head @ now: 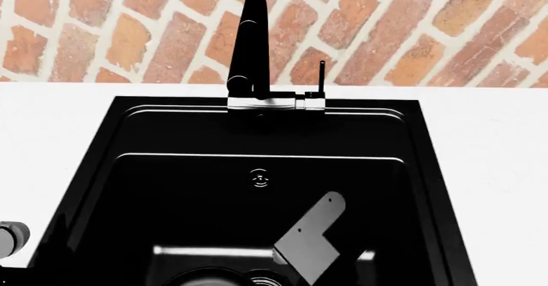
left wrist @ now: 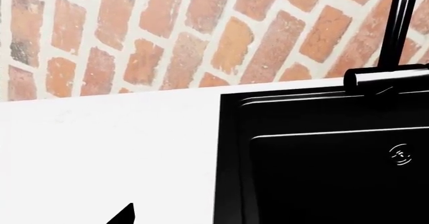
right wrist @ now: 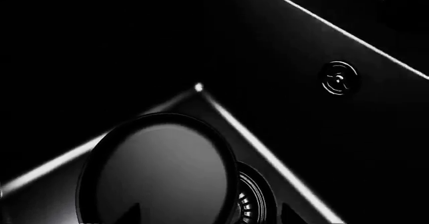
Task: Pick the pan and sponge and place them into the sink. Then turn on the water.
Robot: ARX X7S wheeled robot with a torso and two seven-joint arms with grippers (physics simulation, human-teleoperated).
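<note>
The black sink (head: 94, 145) fills the head view, with its overflow fitting (head: 260, 179) on the back wall. The round black pan (right wrist: 161, 169) lies on the sink floor, its rim overlapping the metal drain strainer (right wrist: 253, 203); its handle is out of view. My right gripper (right wrist: 211, 216) hangs open just above the pan, with its fingertips (right wrist: 134, 214) wide apart. My left gripper (left wrist: 213, 220) is over the white counter by the sink's left rim (left wrist: 231, 148); only one fingertip (left wrist: 124, 215) shows, far off centre. The sponge is not in view.
A tall black faucet (head: 248, 42) with a thin side lever (head: 321, 81) stands at the sink's back rim, before a brick wall (head: 411, 36). White counter (head: 488, 145) runs on both sides. My right arm's grey link (head: 312, 235) reaches down into the basin.
</note>
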